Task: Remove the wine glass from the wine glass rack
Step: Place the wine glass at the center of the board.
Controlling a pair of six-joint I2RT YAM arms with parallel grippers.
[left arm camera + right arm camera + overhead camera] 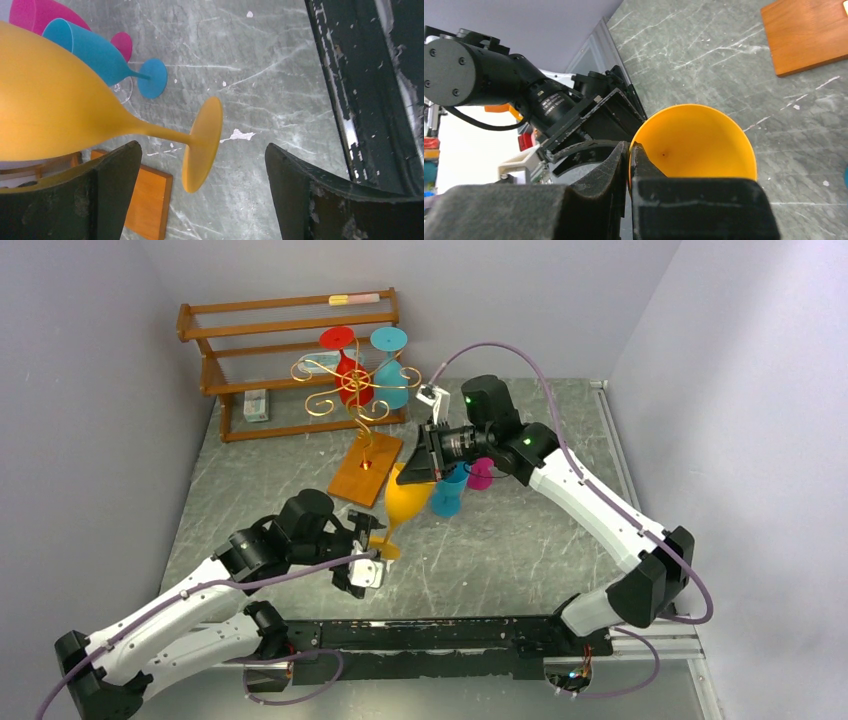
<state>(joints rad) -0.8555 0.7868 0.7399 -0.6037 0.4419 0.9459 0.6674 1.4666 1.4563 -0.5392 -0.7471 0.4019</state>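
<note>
1. Near the middle of the counter (520, 560), just off the near corner of the rack's wooden base (365, 468), the yellow wine glass (405, 502) hangs tilted. Its bowl points toward the far edge and its foot toward the near edge. It is off the wine glass rack (355, 400); the foot is clear of the counter.
2. The right fingers (599, 175) are pinched narrow on the rim of the yellow bowl, one inside the lip and one outside.
3. The left fingers (112, 190) stand wide and hold nothing, with the glass's stem and foot between them. Bare counter shows beside one finger. The other fingertip lies close under the stem, and contact there cannot be judged.
4. The rack stands toward the far left of the counter. A red glass (345, 370) and a teal glass (390, 370) hang foot-up among its scroll arms.
5. Behind the rack, a brown slatted shelf (290, 315) runs along the far edge into the far-left corner.
6. Just right of the yellow bowl, under the right arm, a second teal glass (450, 492) and a magenta glass (480, 473) crowd together. The teal foot is near the yellow foot but apart from it.
7. Open surface lies toward the near-right corner and along the right edge. A black rail (450, 632) borders the near edge.
</note>
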